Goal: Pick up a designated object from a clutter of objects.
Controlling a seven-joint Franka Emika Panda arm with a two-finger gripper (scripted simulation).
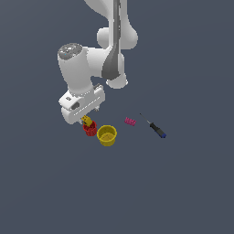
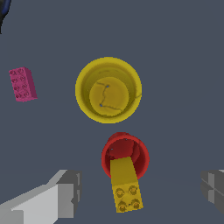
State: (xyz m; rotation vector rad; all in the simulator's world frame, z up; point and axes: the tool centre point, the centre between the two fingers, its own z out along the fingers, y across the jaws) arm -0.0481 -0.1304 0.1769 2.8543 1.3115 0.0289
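Clutter of small items lying on a dark grey surface (image 1: 192,192) beneath a white robot arm (image 1: 98,59). The white two-fingered hand (image 1: 87,116) is hovering low over the exterior view's left end of the group, its grey fingers (image 2: 65,192) standing spread wide apart and gripping nothing. Between them, in the wrist view, the small yellow-orange studded block (image 2: 124,186) is sitting tilted, one end leaning on the rim of the small red plastic cup (image 2: 124,155) and its studded face turned toward the camera. In the exterior view this block (image 1: 86,120) is showing just under the hand, touching the red cup (image 1: 90,129). The larger round yellow cup (image 1: 107,135) is standing upright just beside the red cup, its mouth open upward. Farther toward the exterior view's right, a pink studded brick (image 1: 130,121) is lying flat, and beyond it a screwdriver with a blue handle and dark shaft (image 1: 155,128) is lying apart from the cups.
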